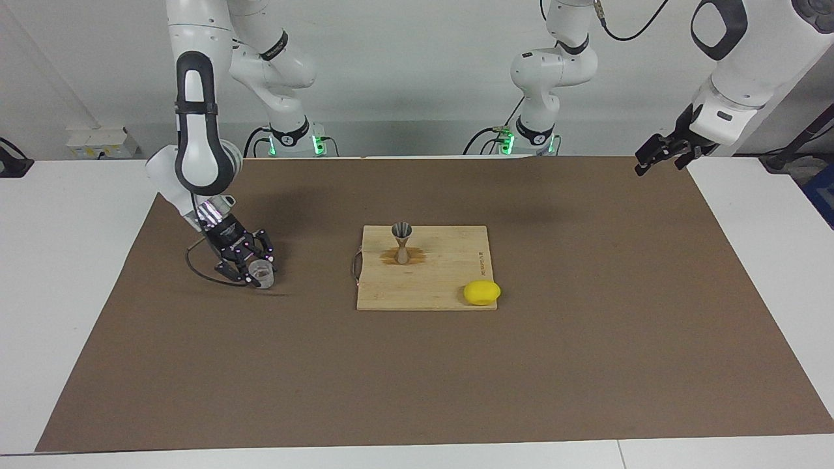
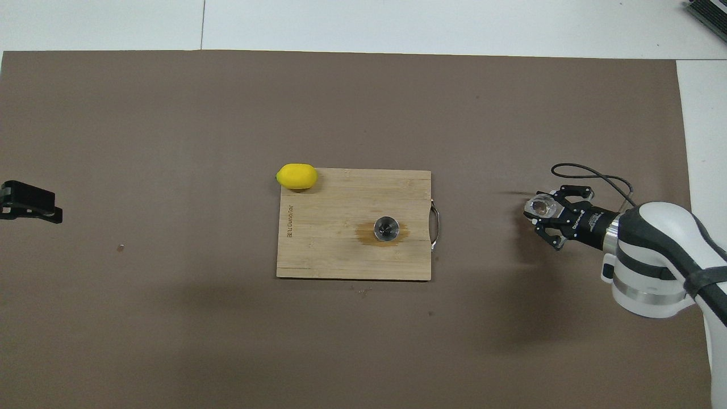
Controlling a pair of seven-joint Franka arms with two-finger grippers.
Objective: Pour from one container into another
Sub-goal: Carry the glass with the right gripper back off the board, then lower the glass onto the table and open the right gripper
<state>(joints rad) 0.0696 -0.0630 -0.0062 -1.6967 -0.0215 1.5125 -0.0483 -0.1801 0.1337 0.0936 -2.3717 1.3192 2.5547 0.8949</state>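
A small clear glass tumbler [image 1: 262,274] [image 2: 540,207] stands upright, low at the brown mat toward the right arm's end of the table, with my right gripper [image 1: 258,271] [image 2: 543,212] shut on it. Whether its base touches the mat I cannot tell. The grey metal jigger [image 1: 401,242] [image 2: 386,228] stands upright on the wooden cutting board [image 1: 443,277] [image 2: 341,255], in a brown wet stain. My left gripper [image 1: 655,157] [image 2: 27,203] waits open and raised over the mat's edge at the left arm's end, holding nothing.
A yellow lemon [image 1: 482,292] [image 2: 296,176] lies at the board's corner farthest from the robots, toward the left arm's end. The board has a metal handle [image 2: 435,227] on the side facing the tumbler. A brown mat [image 1: 586,352] covers the table.
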